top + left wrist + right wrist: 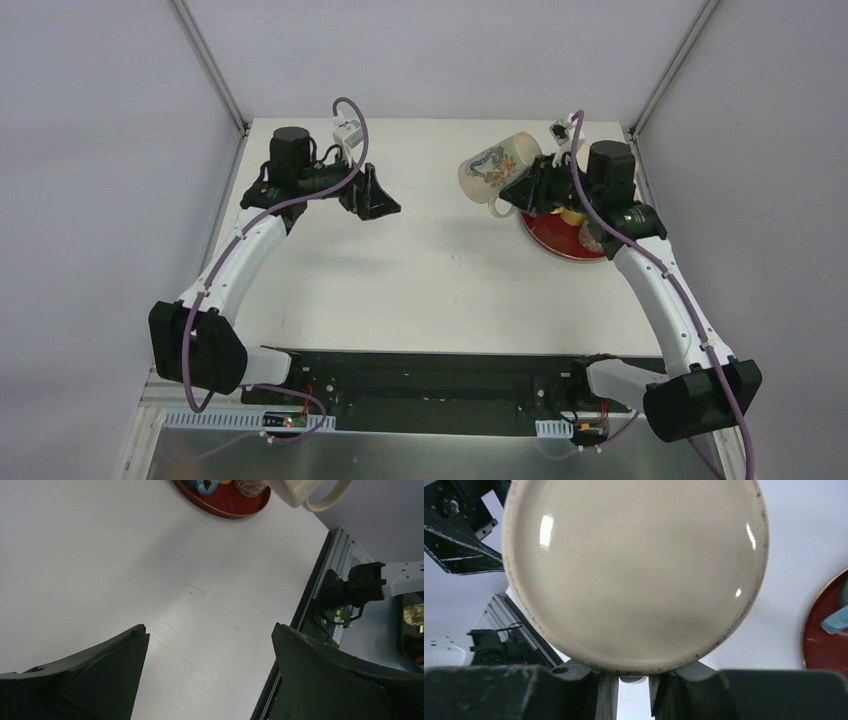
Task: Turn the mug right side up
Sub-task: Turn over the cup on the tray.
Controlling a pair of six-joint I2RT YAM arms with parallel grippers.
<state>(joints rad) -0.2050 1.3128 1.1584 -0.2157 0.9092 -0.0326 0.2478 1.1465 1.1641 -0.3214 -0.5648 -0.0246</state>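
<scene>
A cream mug [495,165] with a coloured picture on its side hangs tilted on its side above the table, over the left edge of a red plate. My right gripper [522,192] is shut on its handle from the right. In the right wrist view one round cream end of the mug [634,570] fills the frame above the gripper [628,675], and a bit of handle shows between the narrow jaws. My left gripper [378,205] hovers open at the table's back left with nothing in it. Its view catches the mug [300,490] at the top edge.
The red plate [560,248] lies at the back right under my right arm and holds small items, among them a blue one [206,486]. The table's right and far edges run close by. A black rail [430,370] lies along the near edge.
</scene>
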